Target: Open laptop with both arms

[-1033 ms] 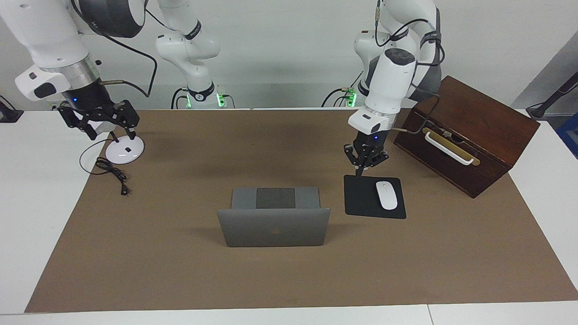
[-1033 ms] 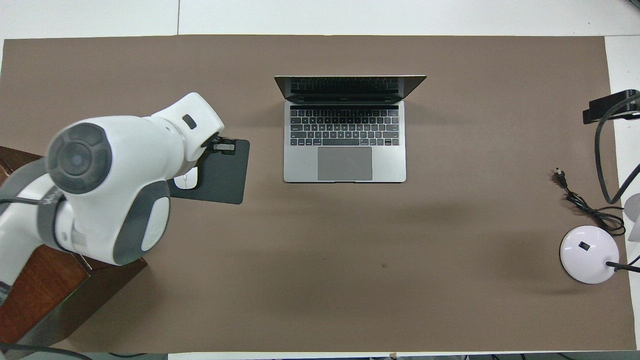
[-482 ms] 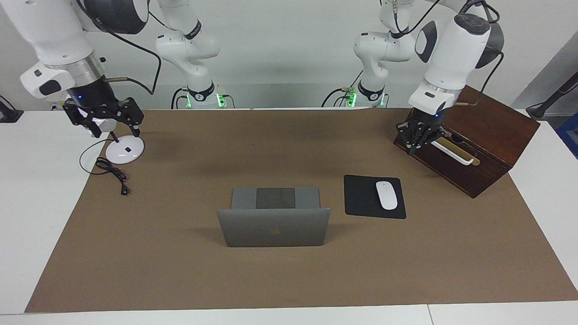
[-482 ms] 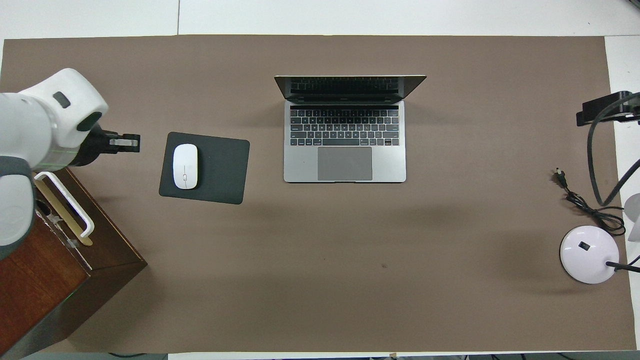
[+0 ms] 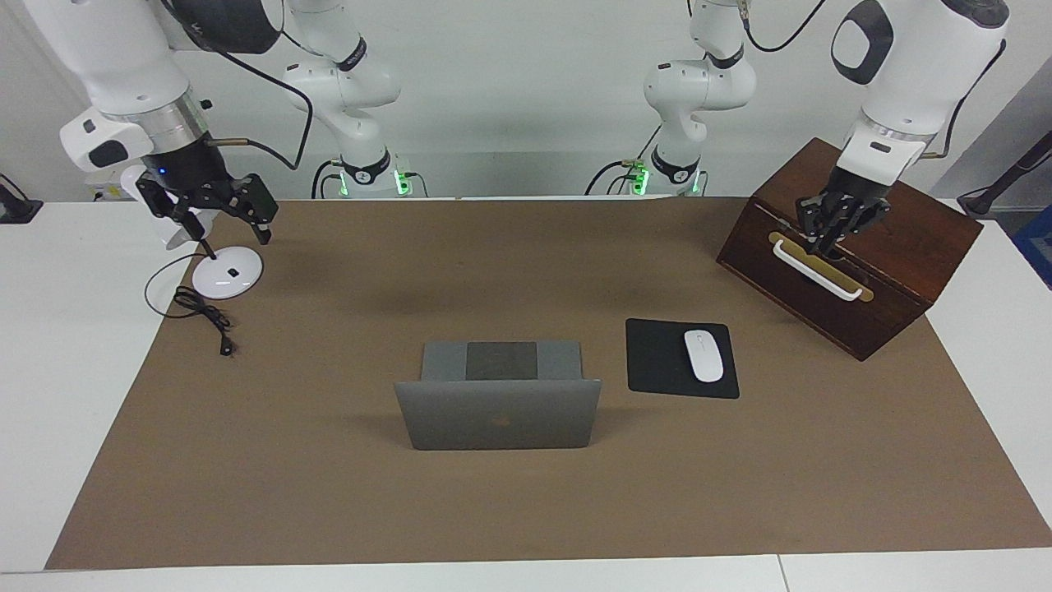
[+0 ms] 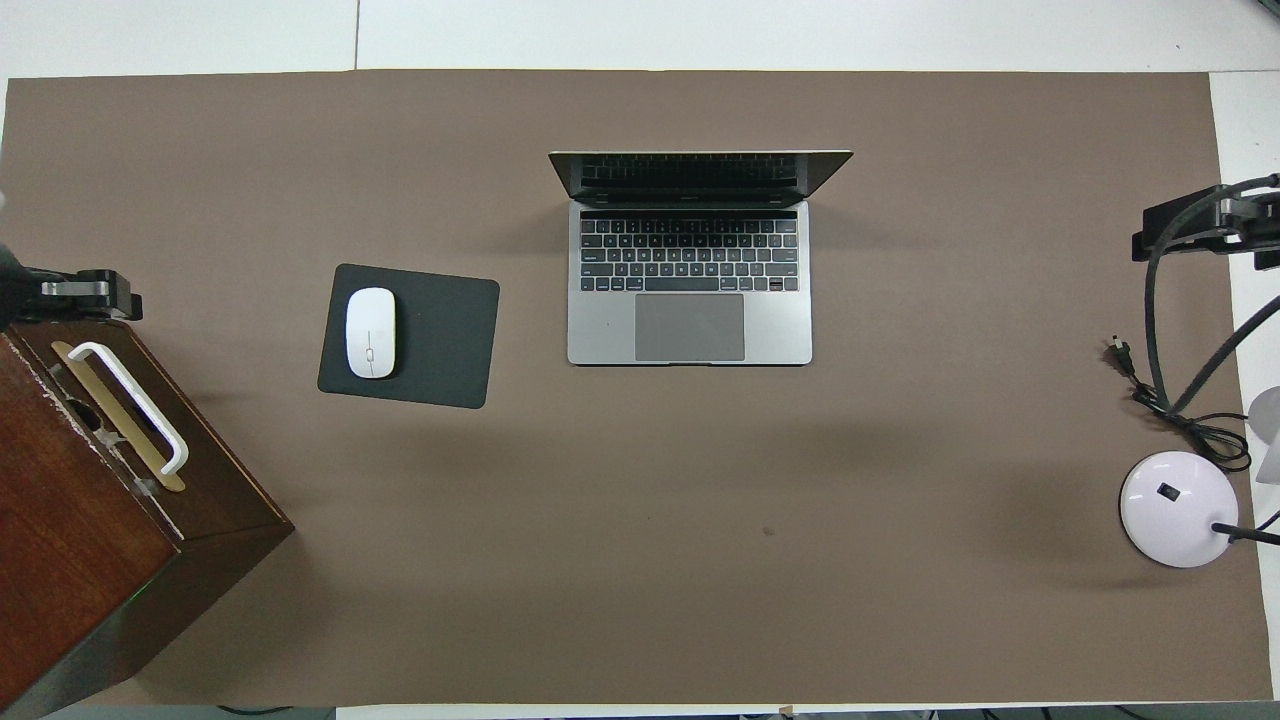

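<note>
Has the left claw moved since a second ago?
Yes. The left claw was over the mouse pad; now it is up over the wooden box.

Even bright light, soft shadows

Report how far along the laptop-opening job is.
Done: the laptop stands open, lid raised, keyboard and trackpad showing. In hand: nothing; neither hand holds anything. The left hand is up over the wooden box, the right hand is open above the right side of the table. Left: nothing on the laptop itself.
</note>
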Controlling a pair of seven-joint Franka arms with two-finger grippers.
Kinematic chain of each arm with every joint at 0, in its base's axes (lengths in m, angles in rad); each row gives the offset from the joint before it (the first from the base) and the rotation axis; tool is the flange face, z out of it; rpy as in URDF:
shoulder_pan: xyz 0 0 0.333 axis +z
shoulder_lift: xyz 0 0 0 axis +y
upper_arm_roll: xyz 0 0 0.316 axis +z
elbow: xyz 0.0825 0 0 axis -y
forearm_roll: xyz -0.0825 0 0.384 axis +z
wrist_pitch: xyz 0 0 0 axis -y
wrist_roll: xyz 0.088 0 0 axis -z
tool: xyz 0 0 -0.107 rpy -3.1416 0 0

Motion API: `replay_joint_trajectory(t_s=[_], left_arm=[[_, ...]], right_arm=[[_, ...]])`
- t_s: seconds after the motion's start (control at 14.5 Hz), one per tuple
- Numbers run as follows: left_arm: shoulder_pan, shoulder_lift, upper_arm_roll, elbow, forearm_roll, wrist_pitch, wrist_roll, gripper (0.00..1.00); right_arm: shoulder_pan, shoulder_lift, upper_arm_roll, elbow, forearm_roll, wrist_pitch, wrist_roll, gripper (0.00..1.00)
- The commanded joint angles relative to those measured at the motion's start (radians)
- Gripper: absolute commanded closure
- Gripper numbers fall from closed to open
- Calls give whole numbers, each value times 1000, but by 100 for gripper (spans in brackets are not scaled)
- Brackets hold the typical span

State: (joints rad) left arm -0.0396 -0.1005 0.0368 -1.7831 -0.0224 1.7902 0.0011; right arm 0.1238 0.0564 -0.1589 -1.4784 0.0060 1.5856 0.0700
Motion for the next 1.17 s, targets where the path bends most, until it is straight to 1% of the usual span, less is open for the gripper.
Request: replay_joint_trajectory(t_s=[0.0, 0.07, 0.14, 0.21, 0.41, 0.62, 0.76, 0.9, 0.96, 1.1], left_arm=[[38, -22, -9, 4, -10, -44, 31, 0], [43, -28, -9, 5, -10, -54, 46, 0], [43, -30, -8, 5, -10, -55, 56, 0], [41, -31, 0, 7, -8, -55, 56, 0], [30, -31, 0, 19, -2, -70, 57, 0], [23, -22, -3, 48, -1, -123, 54, 0], [24, -18, -6, 63, -2, -140, 54, 0], [20, 5, -2, 96, -1, -146, 53, 0], [-6, 17, 5, 112, 1, -153, 53, 0], [-61, 34, 56, 122, 12, -155, 53, 0]], right_arm=[[-47, -18, 39, -17, 19, -6, 11, 0], [-100, -15, 89, -17, 17, -1, 8, 0], [-165, -12, 163, -17, 12, -1, 10, 0], [-188, -13, 192, -17, 8, 0, 14, 0], [-194, -15, 196, -17, 3, 1, 17, 0], [-196, -13, 196, -17, 5, 1, 24, 0], [-196, -17, 205, -17, 6, -1, 63, 0], [-197, -18, 225, -16, 8, -3, 82, 0], [-197, -18, 225, -16, 6, -3, 82, 0], [-197, -18, 225, -16, 6, -3, 80, 0]])
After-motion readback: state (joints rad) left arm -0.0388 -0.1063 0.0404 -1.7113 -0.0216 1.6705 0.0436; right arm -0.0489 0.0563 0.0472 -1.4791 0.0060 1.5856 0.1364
